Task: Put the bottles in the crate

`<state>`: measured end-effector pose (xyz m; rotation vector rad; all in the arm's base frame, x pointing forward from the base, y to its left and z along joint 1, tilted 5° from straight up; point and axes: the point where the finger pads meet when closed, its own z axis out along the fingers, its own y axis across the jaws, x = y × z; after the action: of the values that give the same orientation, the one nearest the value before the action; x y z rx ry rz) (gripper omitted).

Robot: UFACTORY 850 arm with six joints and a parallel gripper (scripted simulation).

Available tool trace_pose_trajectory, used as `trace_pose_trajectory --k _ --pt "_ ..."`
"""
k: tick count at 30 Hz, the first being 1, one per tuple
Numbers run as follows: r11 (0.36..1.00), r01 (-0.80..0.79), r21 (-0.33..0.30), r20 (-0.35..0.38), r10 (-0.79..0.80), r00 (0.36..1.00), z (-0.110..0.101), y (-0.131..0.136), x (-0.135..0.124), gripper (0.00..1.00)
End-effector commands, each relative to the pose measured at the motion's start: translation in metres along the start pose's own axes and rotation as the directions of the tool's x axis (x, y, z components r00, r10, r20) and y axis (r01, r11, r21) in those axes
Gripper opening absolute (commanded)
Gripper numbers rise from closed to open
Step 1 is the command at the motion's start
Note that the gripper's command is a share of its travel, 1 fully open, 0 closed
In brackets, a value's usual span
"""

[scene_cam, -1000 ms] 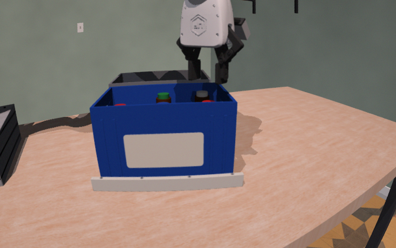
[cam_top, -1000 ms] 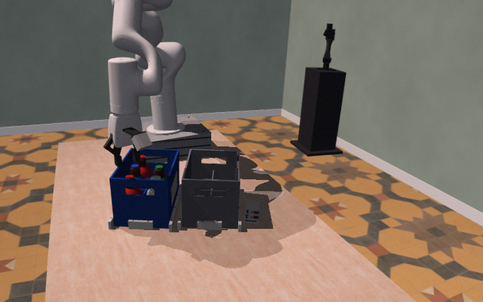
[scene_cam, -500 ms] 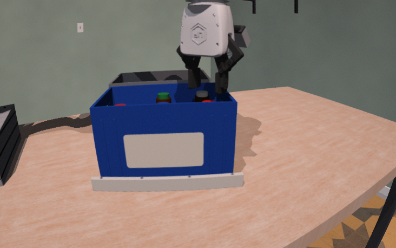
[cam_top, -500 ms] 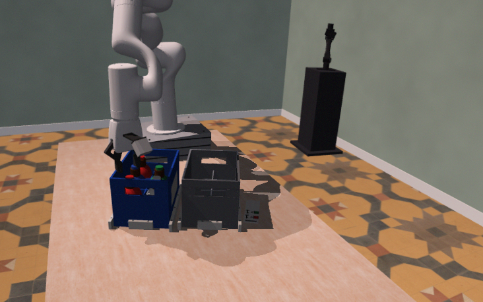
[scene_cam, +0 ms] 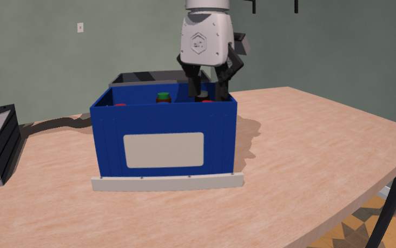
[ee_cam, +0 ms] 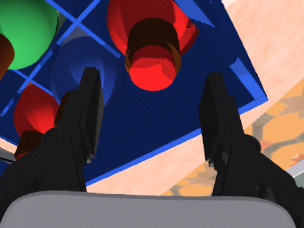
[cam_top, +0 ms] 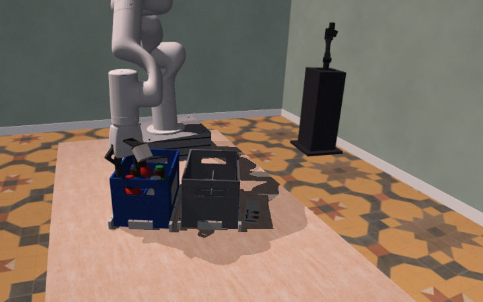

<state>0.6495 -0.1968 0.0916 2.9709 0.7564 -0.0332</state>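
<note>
The blue crate [cam_top: 140, 210] [scene_cam: 163, 121] [ee_cam: 150, 154] is set level beside the grey crate [cam_top: 195, 210] [scene_cam: 145, 83]; above its corner, the gripper [cam_top: 128, 170] [scene_cam: 208, 97] [ee_cam: 152, 88] is held part-open, nothing gripped; the red-capped bottle [cam_top: 128, 177] [scene_cam: 207, 101] [ee_cam: 152, 67] is stood inside, long axis vertical, cap upward

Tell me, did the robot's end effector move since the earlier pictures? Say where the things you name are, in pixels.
Yes, the end effector [cam_top: 127, 172] [scene_cam: 208, 95] [ee_cam: 152, 88] moved down, closer to the blue crate's rim [cam_top: 138, 179] [scene_cam: 163, 104] [ee_cam: 150, 156].
</note>
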Motion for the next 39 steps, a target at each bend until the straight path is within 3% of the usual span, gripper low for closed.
trace_pose_trajectory --k 1,23,36,37,39 --pt "1.000 0.000 -0.001 -0.001 0.000 1.000 0.004 0.001 0.001 0.65" --pt "1.000 0.000 -0.001 -0.001 0.000 1.000 0.031 0.001 0.001 0.65" --pt "1.000 0.000 -0.001 -0.001 0.000 1.000 0.031 0.001 0.001 0.65" --pt "1.000 0.000 -0.001 -0.001 0.000 1.000 0.028 0.001 0.001 0.00" --pt "1.000 0.000 -0.001 -0.001 0.000 1.000 0.028 0.001 0.001 0.00"
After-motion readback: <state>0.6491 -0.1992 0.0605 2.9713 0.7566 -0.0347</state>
